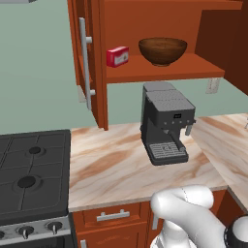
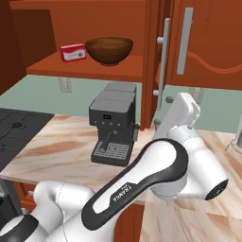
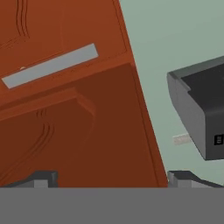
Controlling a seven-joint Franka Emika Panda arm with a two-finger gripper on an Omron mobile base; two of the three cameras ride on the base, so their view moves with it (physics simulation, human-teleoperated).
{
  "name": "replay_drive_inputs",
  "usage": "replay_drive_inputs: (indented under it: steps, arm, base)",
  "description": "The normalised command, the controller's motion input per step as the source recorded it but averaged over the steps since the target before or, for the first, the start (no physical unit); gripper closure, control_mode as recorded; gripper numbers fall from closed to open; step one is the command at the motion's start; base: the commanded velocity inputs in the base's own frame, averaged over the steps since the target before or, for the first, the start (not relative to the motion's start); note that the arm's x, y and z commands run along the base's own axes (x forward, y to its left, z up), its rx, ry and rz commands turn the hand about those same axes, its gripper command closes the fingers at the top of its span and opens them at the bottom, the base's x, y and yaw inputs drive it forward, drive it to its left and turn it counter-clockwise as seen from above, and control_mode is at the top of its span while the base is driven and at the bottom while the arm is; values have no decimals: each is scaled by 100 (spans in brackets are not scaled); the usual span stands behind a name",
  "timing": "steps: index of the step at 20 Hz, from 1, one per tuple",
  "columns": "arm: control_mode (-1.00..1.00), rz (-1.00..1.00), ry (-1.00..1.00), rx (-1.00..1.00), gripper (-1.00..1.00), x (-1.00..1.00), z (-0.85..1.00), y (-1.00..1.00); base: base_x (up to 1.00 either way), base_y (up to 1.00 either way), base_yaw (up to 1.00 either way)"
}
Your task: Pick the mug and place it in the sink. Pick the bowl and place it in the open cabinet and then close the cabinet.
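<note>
The white arm rises from the base, bends at a dark-jointed elbow and reaches up and forward with its forearm raised. In the hand view the tool (image 3: pixel 111 178) has its jaws spread wide, one dark fingertip (image 3: pixel 41 178) near the left edge and the other toward the right, with nothing gripped between them

Pale green wall (image 1: pixel 38 72), marble-look counter (image 1: pixel 111 169), black stove (image 1: pixel 31 174) at left, wood drawers (image 1: pixel 112 215) below w/ silver handles.
</note>
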Motion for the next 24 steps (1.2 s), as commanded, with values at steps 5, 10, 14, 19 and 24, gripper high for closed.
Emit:
replay_drive_inputs:
  steps: [5, 10, 14, 19, 24]
  arm:
    - [-100, 0, -7, -7, -100, -3, 4, 53]
    - [-100, 0, -7, -14, -100, 0, 2, 89]
    - [-100, 0, -4, -16, -100, 0, 1, 100]
    - [-100, 0, -8, -21, -100, 0, 13, 97]
    - [-100, -3, -5, -25, -100, 1, 25, 95]
  base:
    - [0, 0, 0]
    - [0, 0, 0]
    - [0, 0, 0]
    - [0, 0, 0]
    - [0, 0, 0]
